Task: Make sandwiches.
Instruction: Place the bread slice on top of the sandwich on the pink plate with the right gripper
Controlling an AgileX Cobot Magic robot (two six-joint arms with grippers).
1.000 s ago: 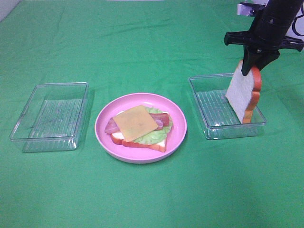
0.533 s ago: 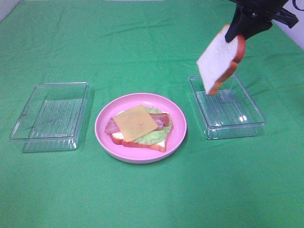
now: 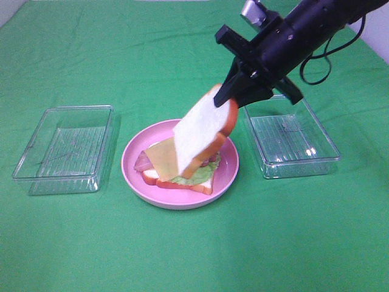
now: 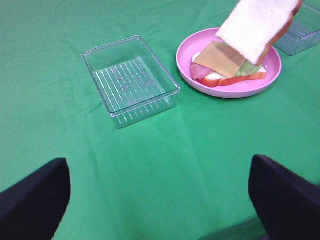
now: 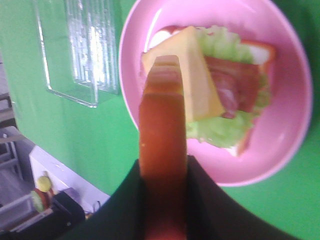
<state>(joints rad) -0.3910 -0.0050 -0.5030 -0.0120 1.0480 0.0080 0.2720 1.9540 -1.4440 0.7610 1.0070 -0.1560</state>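
An open sandwich (image 3: 159, 157) of bread, lettuce, bacon and yellow cheese lies on the pink plate (image 3: 131, 173). My right gripper (image 3: 226, 100) is shut on a white bread slice (image 3: 203, 137) with an orange-brown crust. The slice hangs tilted just above the right half of the stack. In the right wrist view its crust edge (image 5: 162, 145) sits between the fingers (image 5: 120, 210), over the cheese (image 5: 197, 85) and bacon (image 5: 235, 85). The left wrist view shows my left gripper (image 4: 157, 170) open above bare cloth, well short of the plate (image 4: 235, 91) and the slice (image 4: 257, 25).
A clear plastic tray (image 3: 64, 149) stands left of the plate and a second clear tray (image 3: 290, 139) to its right, under my right arm. Both hold nothing. Green cloth covers the table all around.
My right gripper has lifted the bread slice out of the right tray and carried it left, down over the sandwich on the plate. The left gripper's state has not changed.
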